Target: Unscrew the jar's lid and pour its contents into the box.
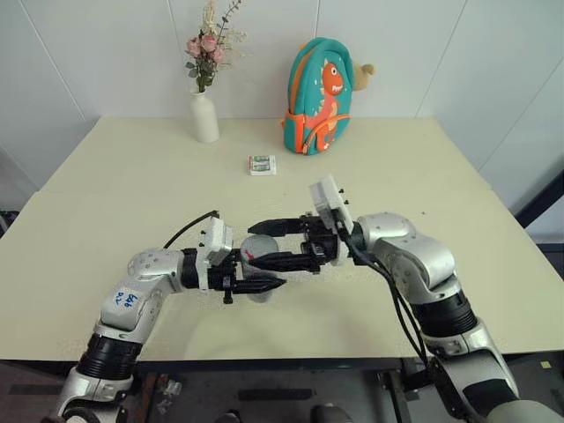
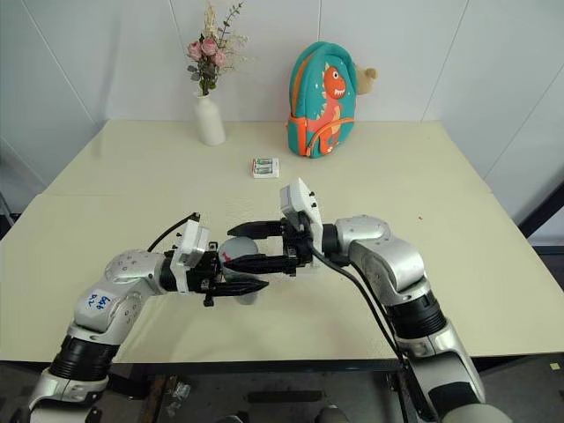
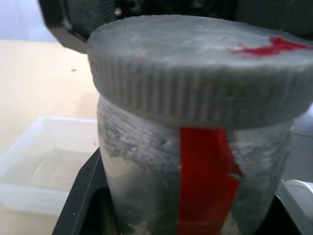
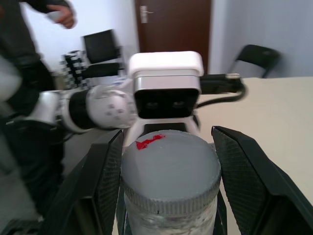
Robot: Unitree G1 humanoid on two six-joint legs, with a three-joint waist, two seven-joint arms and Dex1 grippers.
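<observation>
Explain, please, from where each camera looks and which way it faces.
Left eye and right eye views: from the head, forward and down over the cream table; both arms show, left gripper and right gripper meeting.
Left wrist view: along the left gripper, at the small grey cylindrical jar, with the shallow clear plastic box behind it.
Right wrist view: along the right gripper, at the round grey ribbed lid; the left arm shows behind, and a person's hand.
All views share the jar.
</observation>
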